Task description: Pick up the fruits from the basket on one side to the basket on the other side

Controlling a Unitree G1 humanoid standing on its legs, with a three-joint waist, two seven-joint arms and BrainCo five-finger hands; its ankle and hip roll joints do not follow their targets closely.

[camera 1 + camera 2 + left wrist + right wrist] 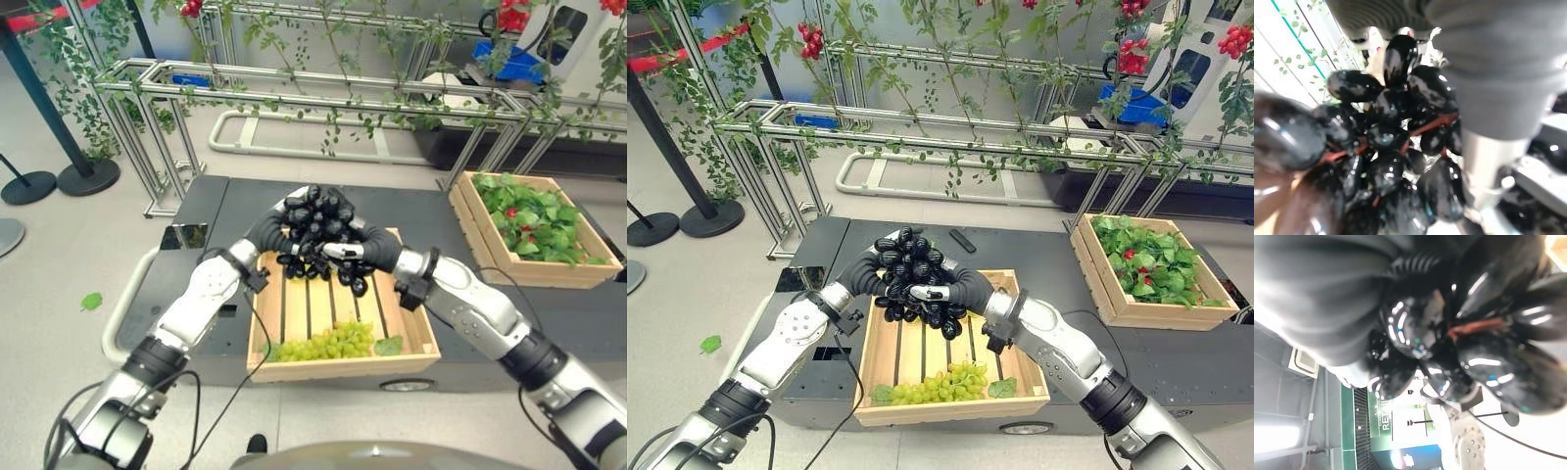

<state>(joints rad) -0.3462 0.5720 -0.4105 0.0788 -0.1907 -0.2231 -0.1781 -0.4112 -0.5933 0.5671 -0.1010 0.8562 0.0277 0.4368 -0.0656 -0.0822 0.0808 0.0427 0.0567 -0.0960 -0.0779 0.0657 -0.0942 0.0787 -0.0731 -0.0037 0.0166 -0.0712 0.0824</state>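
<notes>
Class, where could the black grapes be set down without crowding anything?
Bare slats fill the wooden crate between its far wall and the green grapes at the near edge. The right crate is crowded with leaves.

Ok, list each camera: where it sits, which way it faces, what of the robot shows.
Left eye view: on the head, looking down at the near wooden crate with green grapes; both arms meet at the black grape bunch.
Right eye view: beside it, same scene; left hand, right hand, far crate.
Left wrist view: along the left hand into the bunch.
Right wrist view: along the right hand into the bunch.
All four share the bunch.
</notes>
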